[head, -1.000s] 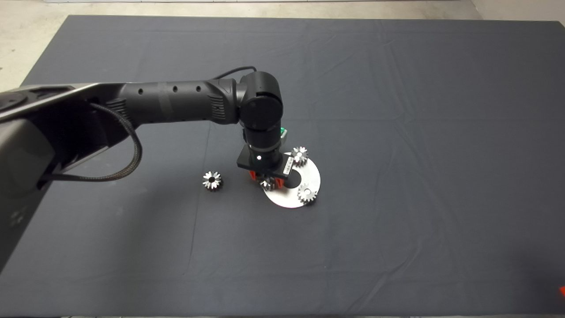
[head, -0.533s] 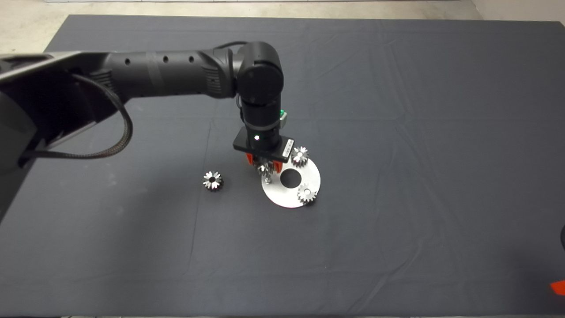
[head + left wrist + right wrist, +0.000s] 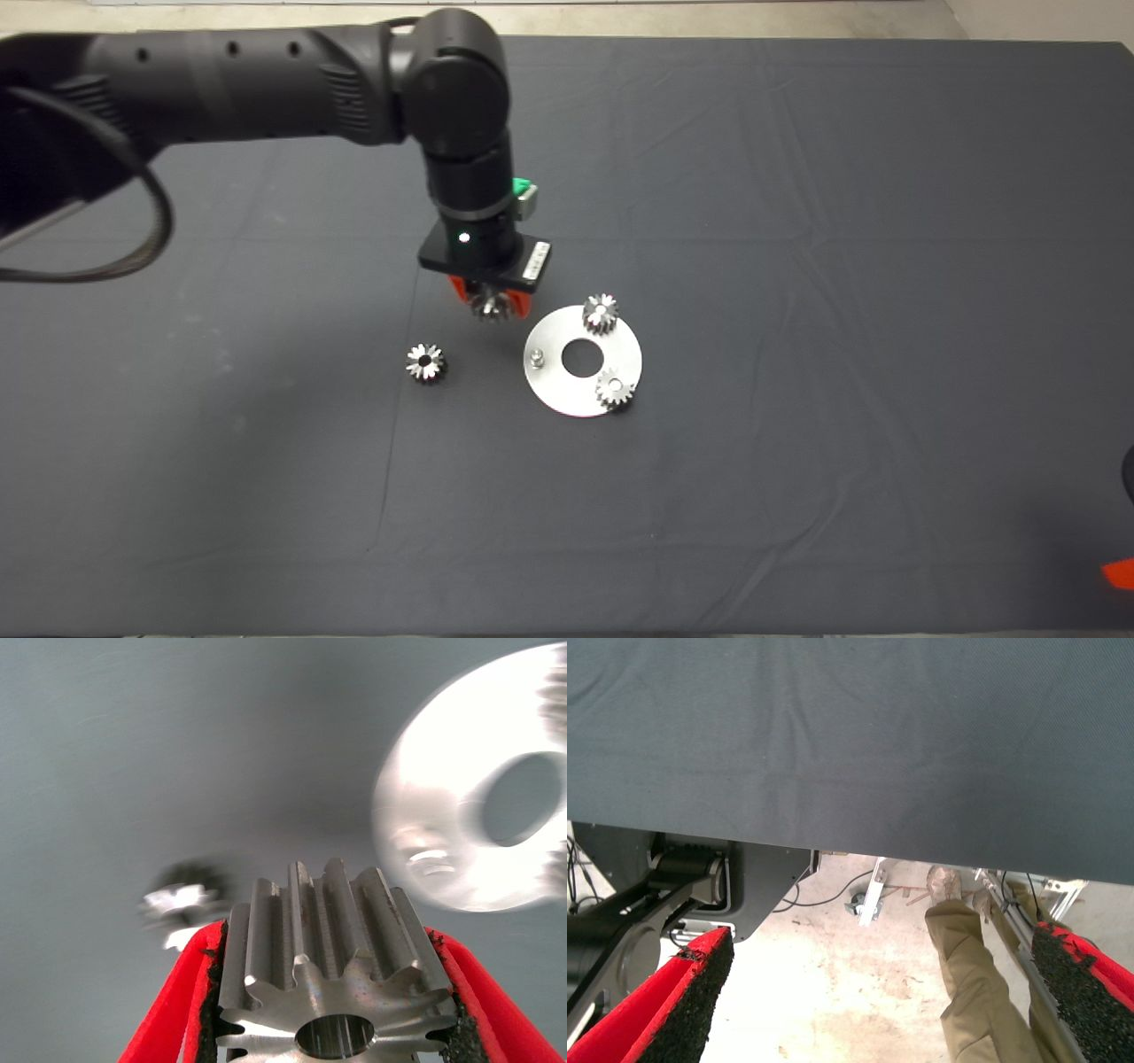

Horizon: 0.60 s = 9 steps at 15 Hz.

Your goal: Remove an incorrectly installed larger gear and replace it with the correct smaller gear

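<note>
Larger gear [image 3: 490, 307] hangs clear of the table [image 3: 797, 221], clamped between the jaws of the left gripper [image 3: 490, 306], whose arm reaches in from the table's left edge. In the left wrist view the steel gear [image 3: 332, 979] sits between both black pads with its round bore facing the camera. It hovers over bare mat, just beside the round steel plate [image 3: 620, 341] on the side toward the left edge, and not touching it. That plate lies near the middle of the table and has a large central hole. Two gears stand on it: one [image 3: 601, 313] at its far rim, another [image 3: 614, 388] at its near rim. A short bare peg [image 3: 536, 357] stands on the plate's left part, with nothing on it. The smaller gear [image 3: 426, 361] lies loose on the mat, apart from the plate, toward the left edge. The right gripper [image 3: 877, 1010] waits at the near right corner, jaws apart and holding nothing; its wrist view shows the floor and a person's leg [image 3: 966, 966].
</note>
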Motion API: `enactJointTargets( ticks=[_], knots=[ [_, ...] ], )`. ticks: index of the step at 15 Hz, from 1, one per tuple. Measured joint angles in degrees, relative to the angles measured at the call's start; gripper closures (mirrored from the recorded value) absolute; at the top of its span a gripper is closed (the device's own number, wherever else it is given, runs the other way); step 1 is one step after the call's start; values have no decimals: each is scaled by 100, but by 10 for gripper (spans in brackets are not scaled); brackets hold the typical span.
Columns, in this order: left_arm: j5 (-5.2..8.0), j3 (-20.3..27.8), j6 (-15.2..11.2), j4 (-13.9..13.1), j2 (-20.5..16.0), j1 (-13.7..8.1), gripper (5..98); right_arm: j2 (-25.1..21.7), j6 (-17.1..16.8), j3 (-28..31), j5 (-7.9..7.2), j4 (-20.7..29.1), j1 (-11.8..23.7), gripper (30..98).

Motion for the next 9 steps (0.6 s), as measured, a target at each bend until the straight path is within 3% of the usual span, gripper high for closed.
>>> enactJointTargets(
  ticks=[4,5,7,9],
  knots=[
    [-4,343,-272,1335,-397,1,592,6,123,0,6,0,0,397],
    [-91,407,-355,1591,-418,10,591,28,137,0,4,0,0,397],
    [-303,494,-518,1961,-441,157,592,104,146,0,6,2,0,397],
    [-336,497,-568,2152,-426,452,592,130,159,0,9,2,0,397]
  ],
)
